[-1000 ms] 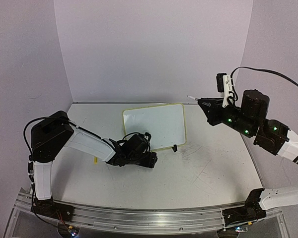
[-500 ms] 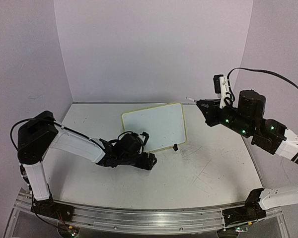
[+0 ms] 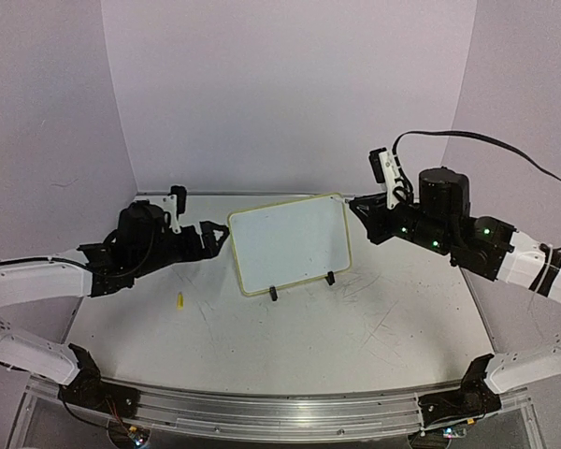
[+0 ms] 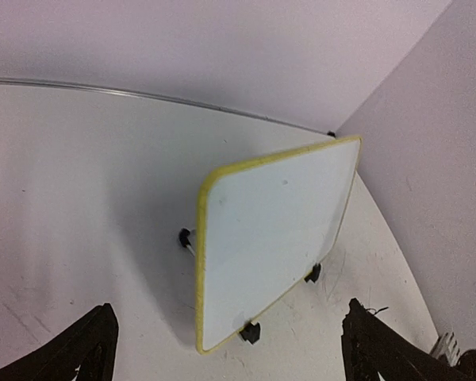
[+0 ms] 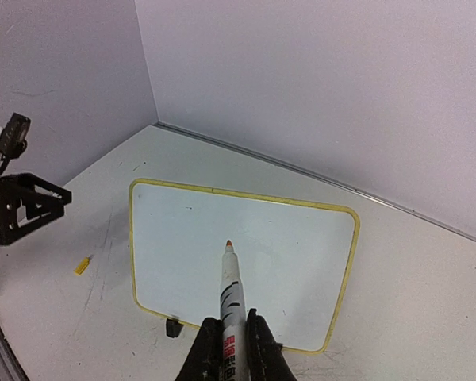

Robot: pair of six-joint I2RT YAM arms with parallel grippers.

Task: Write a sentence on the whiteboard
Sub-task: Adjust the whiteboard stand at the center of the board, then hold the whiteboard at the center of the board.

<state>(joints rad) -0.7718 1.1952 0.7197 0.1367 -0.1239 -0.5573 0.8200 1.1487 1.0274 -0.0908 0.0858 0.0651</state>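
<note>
We read no text: the whiteboard (image 3: 290, 241) shows none, and the marker's (image 5: 232, 305) print is too blurred.

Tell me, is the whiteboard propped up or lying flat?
Propped up: the whiteboard leans back on its two black feet, with a rear stand showing in the left wrist view.
</note>
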